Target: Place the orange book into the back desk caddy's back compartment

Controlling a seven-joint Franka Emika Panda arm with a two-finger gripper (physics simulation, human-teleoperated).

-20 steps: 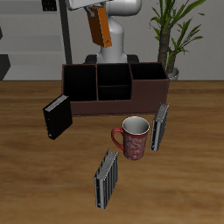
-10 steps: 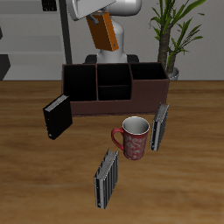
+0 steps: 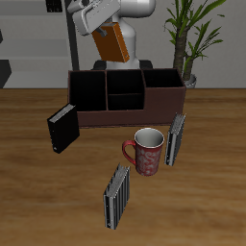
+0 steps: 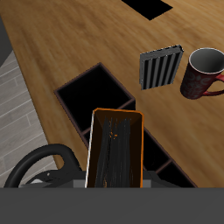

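The orange book (image 3: 111, 42) hangs tilted in the air above and slightly behind the back desk caddy (image 3: 125, 99), with my gripper (image 3: 95, 19) shut on its upper end. In the wrist view the orange book (image 4: 115, 148) juts out from between my fingers over the caddy (image 4: 96, 96) and its black cells. The back compartment (image 3: 123, 84) is the rear one of two small middle cells; it holds nothing that I can see. The fingers themselves are mostly hidden by the book.
A black book (image 3: 62, 129) leans at the caddy's end. A red patterned mug (image 3: 148, 151) stands nearer the table's front edge, with a grey striped book (image 3: 176, 138) beside it and another (image 3: 116, 194) closer to the front. A potted plant (image 3: 188, 38) stands behind the caddy.
The book has tilted further from upright, and the gripper has swung with it high above the caddy. Nothing on the table has moved.
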